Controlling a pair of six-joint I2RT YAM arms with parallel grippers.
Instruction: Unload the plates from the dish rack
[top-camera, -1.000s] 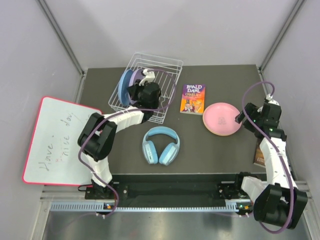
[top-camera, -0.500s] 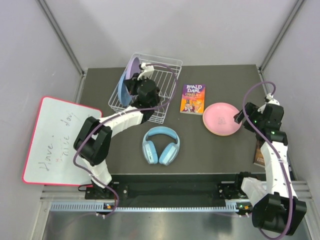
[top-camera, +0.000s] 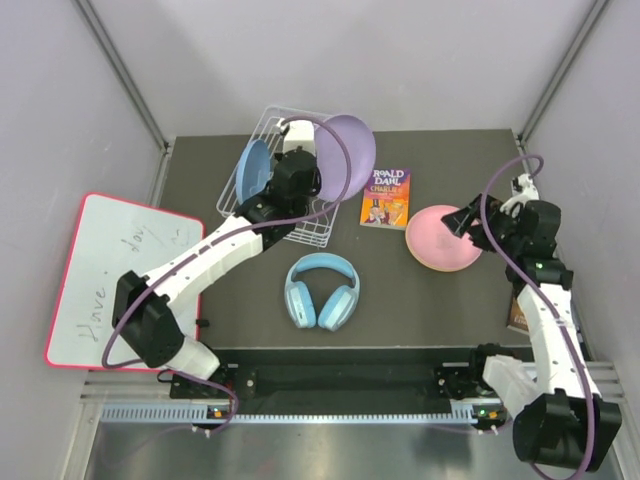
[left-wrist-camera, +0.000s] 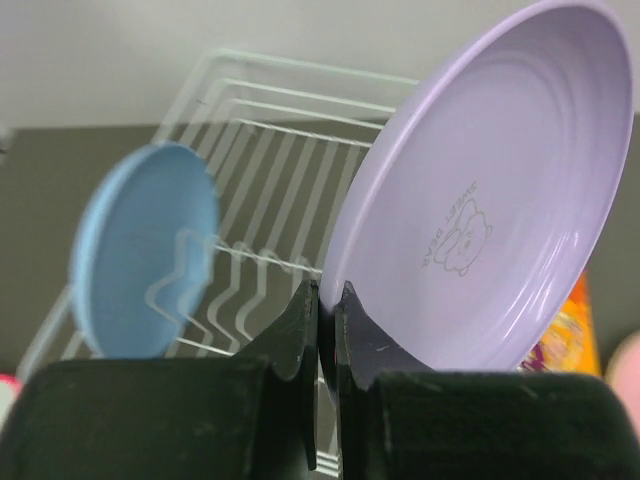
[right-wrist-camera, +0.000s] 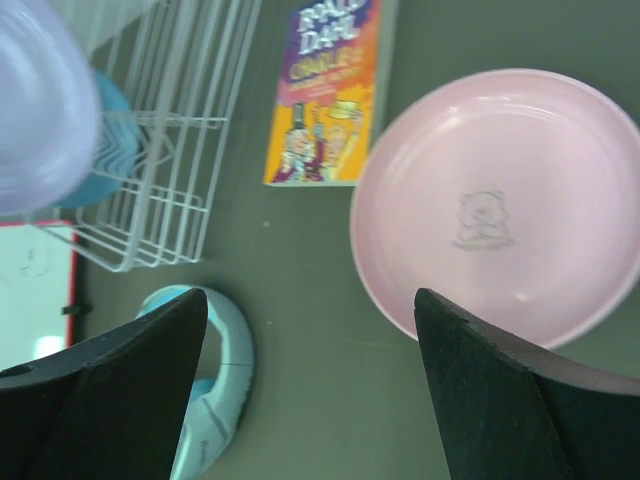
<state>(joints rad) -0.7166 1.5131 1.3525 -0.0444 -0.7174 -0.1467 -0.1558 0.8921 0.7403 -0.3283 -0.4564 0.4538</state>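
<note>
Task judged about half done. The lilac plate (left-wrist-camera: 480, 200) is clamped at its rim by the left gripper (left-wrist-camera: 325, 300) and raised at 2 o'clock of the dish rack (top-camera: 300, 228). The blue plate (top-camera: 252, 172) is left racked. The pink plate (top-camera: 443, 238) is laid out at 3 o'clock, beneath the spread-fingered right gripper (right-wrist-camera: 310, 300).

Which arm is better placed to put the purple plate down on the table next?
Left: the left gripper is shut on the purple plate, held above the dish rack; the right gripper hangs open by the pink plate.
</note>
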